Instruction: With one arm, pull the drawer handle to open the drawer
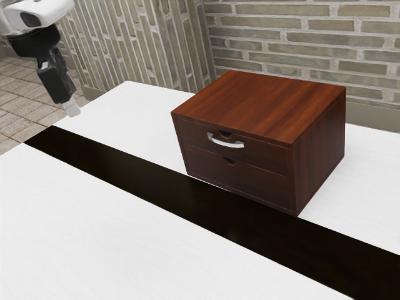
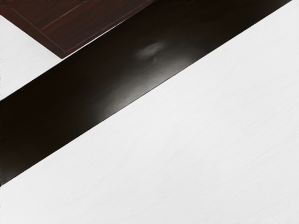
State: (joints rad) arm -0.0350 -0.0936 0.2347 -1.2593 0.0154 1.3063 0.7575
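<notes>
Exterior view, near to far. A white table [image 1: 94, 237] takes up the lower part of the frame. A black band [image 1: 156, 187] crosses it slantwise from middle left to lower right. Just behind the band, right of centre, stands a dark wooden cabinet [image 1: 262, 106] with two drawers. The upper drawer [image 1: 256, 149] carries a curved silver handle [image 1: 224, 142], and its front lies flush with the cabinet face. The lower drawer [image 1: 250, 178] sits beneath it. In the upper left corner the black gripper [image 1: 71, 107] hangs in the air, well apart from the handle. Whether it is open or closed cannot be told. A brick wall [image 1: 300, 31] closes the background.

Wrist view. The band [image 2: 93, 102] runs between the white tabletop [image 2: 210, 154] and a corner of the cabinet [image 2: 79, 23].
</notes>
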